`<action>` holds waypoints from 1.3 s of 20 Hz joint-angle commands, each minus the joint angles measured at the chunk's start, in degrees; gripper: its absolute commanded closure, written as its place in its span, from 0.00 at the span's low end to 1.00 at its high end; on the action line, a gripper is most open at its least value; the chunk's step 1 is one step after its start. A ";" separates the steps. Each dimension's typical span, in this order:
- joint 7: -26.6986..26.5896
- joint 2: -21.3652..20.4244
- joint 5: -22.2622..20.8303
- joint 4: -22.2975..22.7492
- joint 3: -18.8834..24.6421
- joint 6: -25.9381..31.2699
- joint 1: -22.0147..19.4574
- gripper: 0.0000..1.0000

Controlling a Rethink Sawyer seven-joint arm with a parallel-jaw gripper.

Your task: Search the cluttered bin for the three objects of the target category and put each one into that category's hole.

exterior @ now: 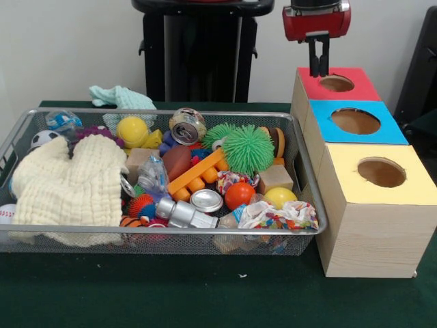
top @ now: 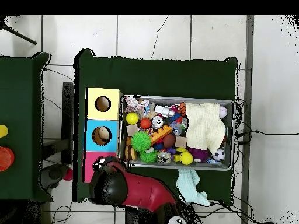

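My gripper (exterior: pixel 318 71) hangs just over the hole (exterior: pixel 336 83) of the red-topped box (exterior: pixel 355 90), its fingers close together with nothing between them. In the overhead view the red and black arm (top: pixel 131 189) covers most of that red box (top: pixel 89 165) and hides the gripper. The wire bin (exterior: pixel 164 232) is full of clutter: a silver can (exterior: pixel 188 126), a flattened can (exterior: pixel 206 200), a silver flashlight on its side (exterior: pixel 181 213), green spiky balls (exterior: pixel 247 147), a yellow ball (exterior: pixel 132 130), an orange ball (exterior: pixel 239 195) and wooden blocks (exterior: pixel 275 178).
A blue-topped box (exterior: pixel 382 130) and a yellow-topped box (exterior: pixel 416 184), each with a round hole, stand in a row beside the bin. A cream cloth (exterior: pixel 68 181) covers the bin's left part. A mint cloth (exterior: pixel 119 98) lies behind the bin.
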 commanded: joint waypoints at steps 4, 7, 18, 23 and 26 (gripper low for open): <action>1.21 -0.81 -8.03 -6.12 1.75 0.66 -7.15 1.00; 0.46 -0.88 -10.70 -5.26 4.55 -0.51 -10.84 1.00; -1.18 -1.64 -19.39 -4.81 14.08 -1.00 -24.39 1.00; -2.22 -2.64 -21.72 -5.90 16.89 1.59 -28.73 1.00; -2.02 -3.38 -22.51 -6.55 18.10 2.81 -30.52 1.00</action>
